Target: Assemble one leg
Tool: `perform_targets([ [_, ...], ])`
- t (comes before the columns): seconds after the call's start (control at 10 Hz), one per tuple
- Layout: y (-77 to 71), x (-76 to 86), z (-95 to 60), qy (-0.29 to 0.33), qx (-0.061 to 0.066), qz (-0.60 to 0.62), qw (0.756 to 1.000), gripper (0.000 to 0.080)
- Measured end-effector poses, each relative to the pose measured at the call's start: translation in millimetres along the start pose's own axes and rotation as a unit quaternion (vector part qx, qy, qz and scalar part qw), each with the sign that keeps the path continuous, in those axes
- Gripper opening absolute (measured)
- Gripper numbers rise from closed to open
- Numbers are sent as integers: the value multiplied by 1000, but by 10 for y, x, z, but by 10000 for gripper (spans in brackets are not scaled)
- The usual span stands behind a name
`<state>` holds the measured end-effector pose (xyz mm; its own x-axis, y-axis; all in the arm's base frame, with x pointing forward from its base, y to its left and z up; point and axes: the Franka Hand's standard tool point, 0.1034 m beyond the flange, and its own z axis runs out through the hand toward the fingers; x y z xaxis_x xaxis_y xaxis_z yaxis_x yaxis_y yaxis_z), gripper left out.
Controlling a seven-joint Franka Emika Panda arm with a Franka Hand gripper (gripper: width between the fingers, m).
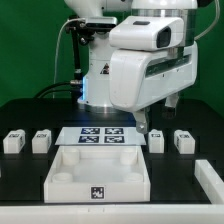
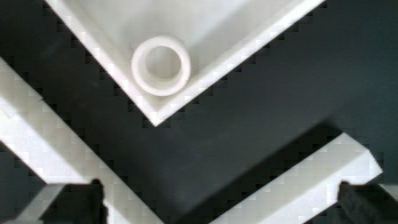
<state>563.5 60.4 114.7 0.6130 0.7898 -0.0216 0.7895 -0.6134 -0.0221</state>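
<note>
White plastic on a black desk (image 1: 30, 112) made for an easy mix-up: the leg (image 1: 156, 140) nearest the arm stood in the right middle of the exterior view's frame, with a twin (image 1: 184, 140) just beside it and two more, (image 1: 12, 141) and (image 1: 41, 140), at the exterior view's left. All four stood loose on the desk, well apart from the tray (image 1: 60, 172) at the lower centre. The wrist view looked down on a tray corner and its round boss (image 2: 160, 65), not on any leg, so a straight descent from there would likely have met the desk beside the tray instead. A small blocky post would probably tip or skid if one finger touched it first. Seated crooked in a boss, it would likely jam.

The claw (image 2: 214, 203) was released, its fingers (image 2: 64, 200) spread wide at the two sides of the wrist view. Nothing lay between them but desk and white rails, and they touched nothing. In the exterior view the claw's fingers showed below the arm's white housing, well above the desk
</note>
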Motion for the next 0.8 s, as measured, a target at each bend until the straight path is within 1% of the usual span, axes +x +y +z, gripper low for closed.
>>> perform_targets([
  [0.8,-2,-1,7,0,1,0,1000,650],
])
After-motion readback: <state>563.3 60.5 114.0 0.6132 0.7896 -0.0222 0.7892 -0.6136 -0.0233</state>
